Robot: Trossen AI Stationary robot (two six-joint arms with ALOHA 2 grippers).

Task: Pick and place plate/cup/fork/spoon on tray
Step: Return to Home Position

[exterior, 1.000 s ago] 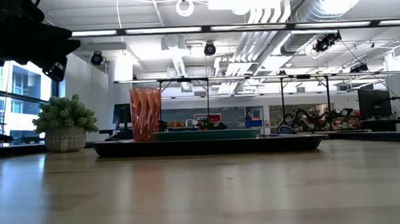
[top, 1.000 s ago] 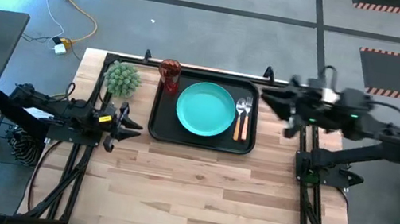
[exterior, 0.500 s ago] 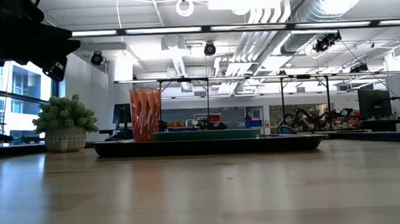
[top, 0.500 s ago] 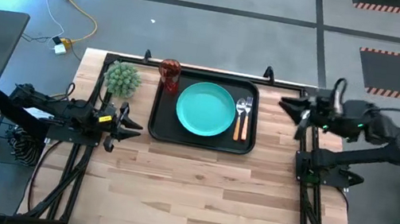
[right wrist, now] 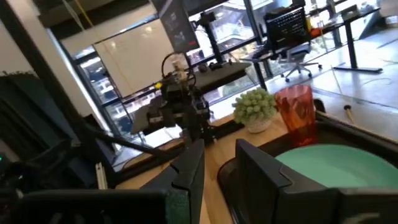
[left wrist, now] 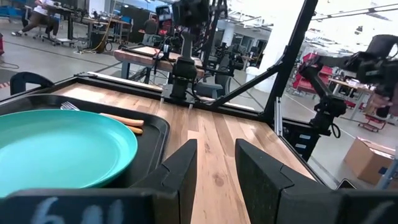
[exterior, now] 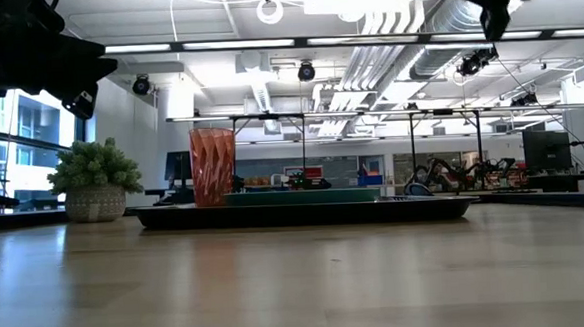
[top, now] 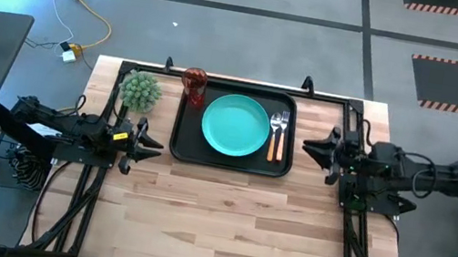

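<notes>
The black tray (top: 180, 144) lies at the table's far middle. On it rest the teal plate (top: 235, 125), the red-brown cup (top: 193, 84) upright in the far left corner, and the fork and spoon (top: 277, 136) side by side to the right of the plate. My left gripper (top: 156, 143) is open and empty, just left of the tray's near left corner. My right gripper (top: 309, 148) is open and empty, right of the tray, pointing at it. The left wrist view shows the plate (left wrist: 56, 149). The right wrist view shows the plate (right wrist: 336, 165) and the cup (right wrist: 295, 112).
A spiky green plant in a pot (top: 139, 90) stands left of the tray, near the cup. Bare wooden table (top: 224, 220) stretches from the tray to the near edge. The low view shows the tray's near rim (exterior: 305, 213) and the cup (exterior: 212, 166).
My right gripper has come down from over the table's far right corner and moved toward the near edge. It now sits lower, right of the tray. The things on the tray have not moved.
</notes>
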